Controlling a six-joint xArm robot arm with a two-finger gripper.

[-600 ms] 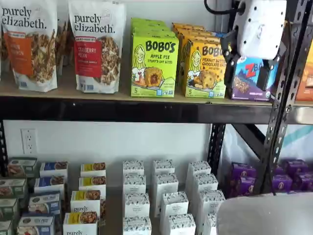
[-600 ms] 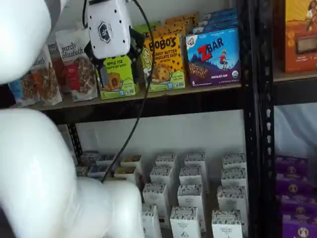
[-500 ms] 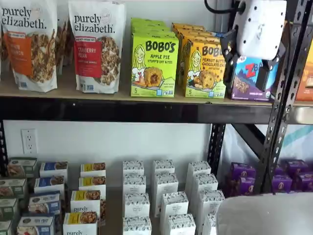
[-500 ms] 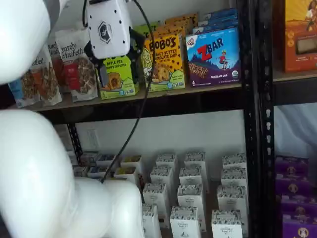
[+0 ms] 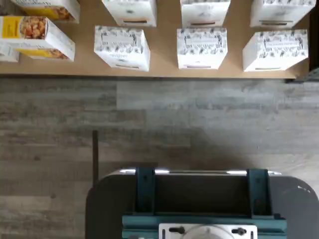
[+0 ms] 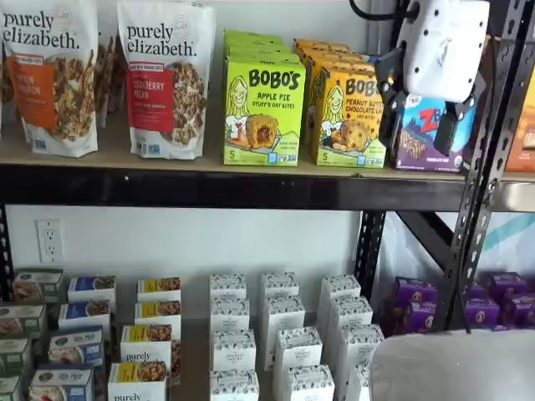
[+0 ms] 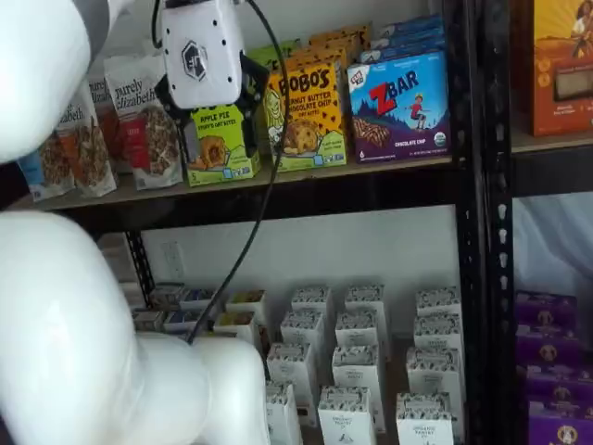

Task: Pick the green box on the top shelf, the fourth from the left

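Note:
The green box point(image 6: 263, 109) is a lime Bobo's Apple Pie carton standing upright on the top shelf point(image 6: 209, 189), between a Purely Elizabeth pouch and the yellow-orange Bobo's carton point(image 6: 351, 117). My gripper point(image 6: 419, 124) hangs in front of the shelf with its white body up high and its two black fingers plainly apart, open, nothing between them. In a shelf view it appears right of the green box, over the blue Zbar carton point(image 6: 426, 134). In a shelf view the gripper point(image 7: 219, 116) covers the upper part of the green box point(image 7: 227, 153).
Black perforated uprights point(image 6: 489, 159) stand right of the gripper. A black cable point(image 7: 264, 176) hangs down from it. The lower shelf holds rows of small white boxes point(image 6: 280, 334), also seen in the wrist view point(image 5: 122, 47). The arm's big white link point(image 7: 65, 343) fills the foreground.
The gripper has hardly shifted and its fingers stay apart. The arm's big white link in the foreground has moved slightly.

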